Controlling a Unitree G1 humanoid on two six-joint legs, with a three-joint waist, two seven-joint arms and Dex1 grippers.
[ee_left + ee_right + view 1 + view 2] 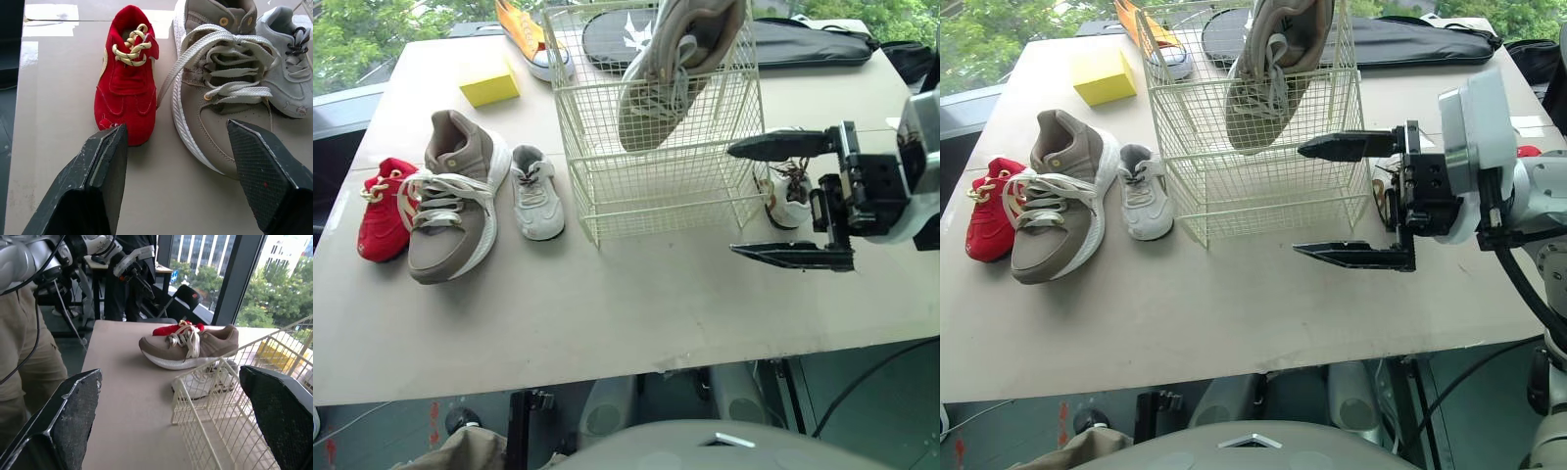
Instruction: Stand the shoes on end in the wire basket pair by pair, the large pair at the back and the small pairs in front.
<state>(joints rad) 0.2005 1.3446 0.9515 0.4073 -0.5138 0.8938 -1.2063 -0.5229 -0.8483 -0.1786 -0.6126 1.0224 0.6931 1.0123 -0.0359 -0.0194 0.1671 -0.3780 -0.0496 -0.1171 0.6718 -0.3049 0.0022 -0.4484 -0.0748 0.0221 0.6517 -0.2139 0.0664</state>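
A cream wire basket (656,166) stands mid-table with one large taupe sneaker (671,69) on end inside it. Its mate (450,201) lies flat to the left, between a small red shoe (384,208) and a small grey shoe (536,191). Another small white shoe (790,196) sits right of the basket. My right gripper (735,200) hovers open by the basket's right front corner, in front of that shoe. My left gripper (177,127) is open and empty above the toes of the red shoe (128,78) and the taupe sneaker (220,88).
An orange shoe (533,39), a yellow block (489,83) and a black bag (793,39) lie at the back of the table. A person in tan trousers (24,357) stands at the table's front side. Bare tabletop (626,304) stretches in front of the basket.
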